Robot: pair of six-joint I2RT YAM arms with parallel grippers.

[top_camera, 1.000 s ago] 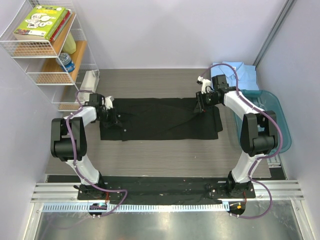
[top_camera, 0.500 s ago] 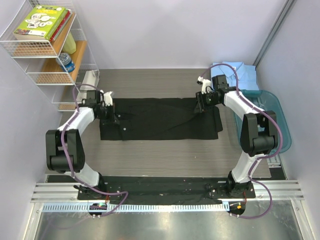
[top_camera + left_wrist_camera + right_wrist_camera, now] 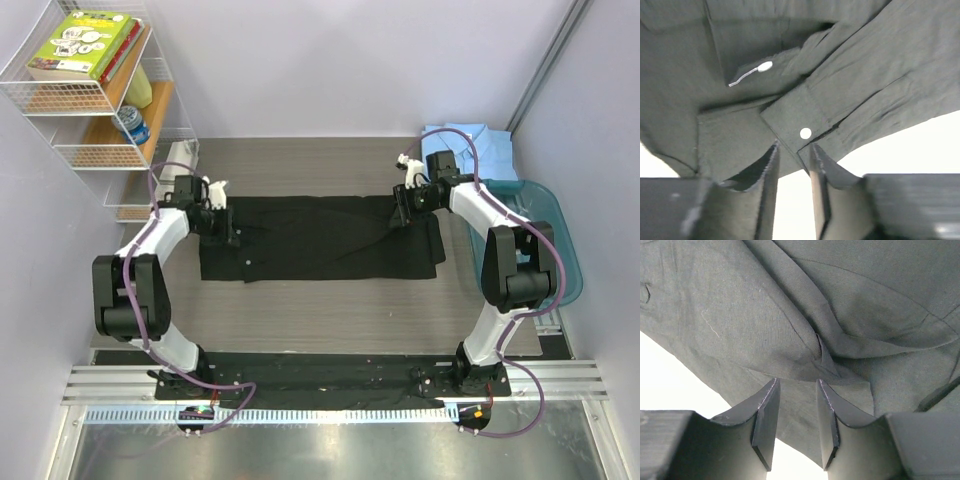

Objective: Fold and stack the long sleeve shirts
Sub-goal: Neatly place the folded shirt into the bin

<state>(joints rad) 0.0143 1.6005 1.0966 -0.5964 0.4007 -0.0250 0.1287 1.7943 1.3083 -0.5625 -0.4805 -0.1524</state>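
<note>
The black shirt (image 3: 320, 240) lies spread flat across the middle of the table. My left gripper (image 3: 229, 233) is over its left end. In the left wrist view the left gripper (image 3: 792, 150) is slightly open, its tips at the corner of a cuff (image 3: 795, 117) with a pale button (image 3: 805, 133). My right gripper (image 3: 401, 215) is over the shirt's back right part. In the right wrist view the right gripper (image 3: 796, 385) is slightly open above wrinkled black cloth (image 3: 805, 315). The light blue shirt (image 3: 478, 147) lies folded at the back right.
A teal plastic tub (image 3: 548, 232) stands at the right table edge beside the right arm. A wire shelf (image 3: 95, 100) with books and a bottle stands at the back left. A metal rail (image 3: 330, 385) runs along the near edge.
The left arm has swung its elbow out to the left, and its gripper has shifted slightly back along the shirt's left end. The right gripper has barely moved.
</note>
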